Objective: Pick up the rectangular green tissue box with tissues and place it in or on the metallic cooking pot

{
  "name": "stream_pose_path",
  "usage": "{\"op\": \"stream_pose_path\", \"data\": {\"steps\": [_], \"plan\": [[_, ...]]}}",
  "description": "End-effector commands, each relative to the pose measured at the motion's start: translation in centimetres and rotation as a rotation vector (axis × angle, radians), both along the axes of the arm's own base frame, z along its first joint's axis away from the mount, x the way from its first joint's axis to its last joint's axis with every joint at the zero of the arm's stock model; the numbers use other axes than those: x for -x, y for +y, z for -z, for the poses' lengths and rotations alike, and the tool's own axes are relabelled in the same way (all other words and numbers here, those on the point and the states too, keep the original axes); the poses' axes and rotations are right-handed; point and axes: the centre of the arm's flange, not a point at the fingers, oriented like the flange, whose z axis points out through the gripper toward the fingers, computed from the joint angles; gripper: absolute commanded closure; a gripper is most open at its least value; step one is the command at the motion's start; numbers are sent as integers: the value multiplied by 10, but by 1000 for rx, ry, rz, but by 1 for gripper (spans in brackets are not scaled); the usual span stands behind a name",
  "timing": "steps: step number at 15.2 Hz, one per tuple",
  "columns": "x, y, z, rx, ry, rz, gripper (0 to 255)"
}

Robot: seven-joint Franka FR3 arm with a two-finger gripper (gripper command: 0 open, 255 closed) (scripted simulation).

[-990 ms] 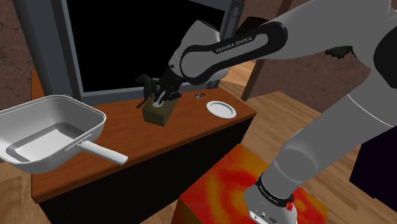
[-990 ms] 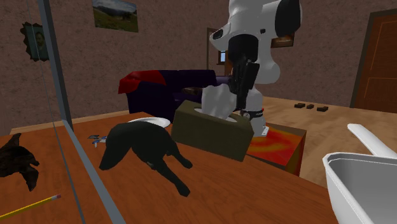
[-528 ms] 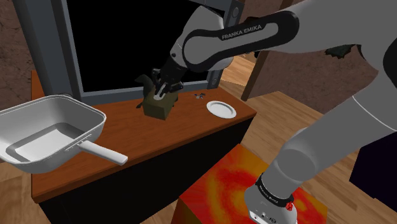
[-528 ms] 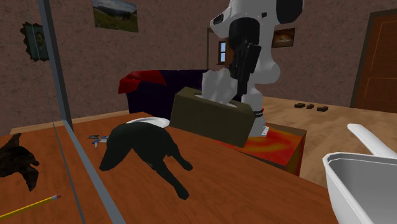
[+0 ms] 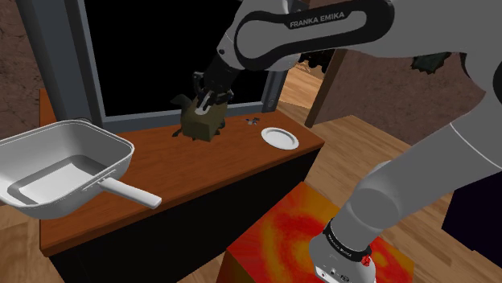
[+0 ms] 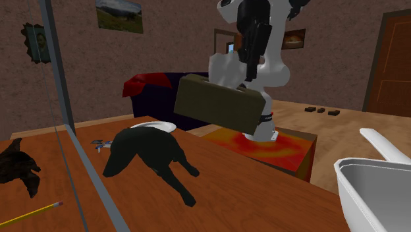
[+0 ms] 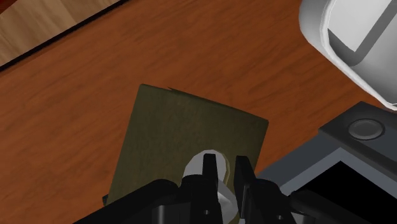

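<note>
Here the claw point(image 7: 224, 167) is pinched on the white tuft point(image 7: 194, 169) atop the olive box point(image 7: 184, 137), which hangs tilted, clear of the counter point(image 7: 95, 83). The box looks light and stiff-walled, but soft tissue may slip or tear, so clasping its long sides would likely be surer. The pot point(image 5: 96, 149) sits well apart along the counter.

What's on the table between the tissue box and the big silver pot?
Nothing. In the shoulder view, just bare brown table lies between the tissue box, held up by the gripper, and the pot.
</note>
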Motion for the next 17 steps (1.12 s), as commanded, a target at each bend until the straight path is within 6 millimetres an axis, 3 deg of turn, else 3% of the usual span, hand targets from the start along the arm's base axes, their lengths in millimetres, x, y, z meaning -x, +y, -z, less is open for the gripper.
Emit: {"op": "stream_pose_path", "data": {"steps": [1, 12, 17], "plan": [[1, 0, -11, 0, 0, 0, 255], [1, 0, -64, 0, 0, 0, 255], [-5, 65, -73, 0, 0, 0, 255]]}}
